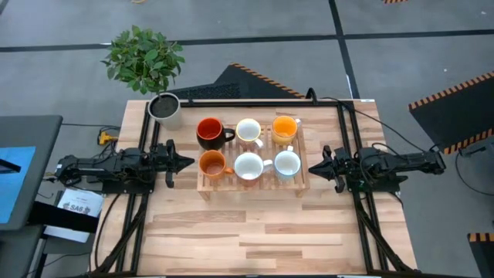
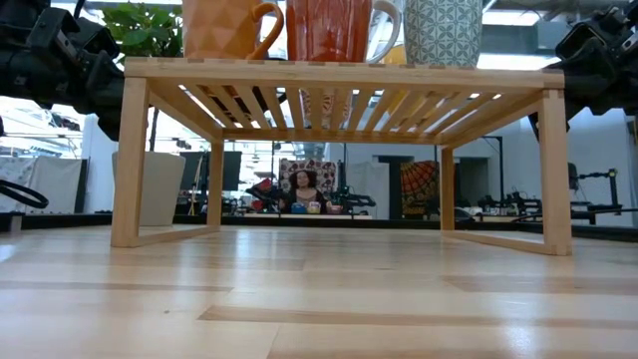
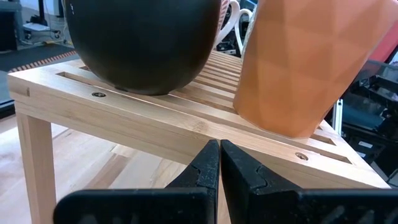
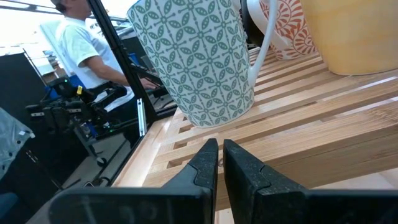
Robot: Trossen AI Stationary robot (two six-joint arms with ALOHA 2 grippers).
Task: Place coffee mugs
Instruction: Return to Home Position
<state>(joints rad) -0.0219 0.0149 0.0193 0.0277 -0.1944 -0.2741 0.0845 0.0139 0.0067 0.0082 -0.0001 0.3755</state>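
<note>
Six mugs stand on their bases in two rows on a slatted wooden rack (image 1: 251, 185): black mug (image 1: 208, 132) with a red inside, white mug (image 1: 248, 130) and yellow-orange mug (image 1: 285, 127) in the far row; darker orange mug (image 1: 212, 163), pale mug (image 1: 248, 166) and pale patterned mug (image 1: 287, 164) in the near row. My left gripper (image 1: 191, 162) hovers shut just left of the rack, level with the orange mug (image 3: 305, 68). My right gripper (image 1: 310, 169) hovers shut just right of the rack, near the patterned mug (image 4: 193, 59).
A wider pale pot with a dark inside (image 1: 164, 109) stands at the table's far left, holding a plant (image 1: 144, 58). A black floor mat lies past the far edge. Bare tabletop (image 1: 262, 239) stretches in front of the rack. A person (image 4: 81, 43) shows beyond the table.
</note>
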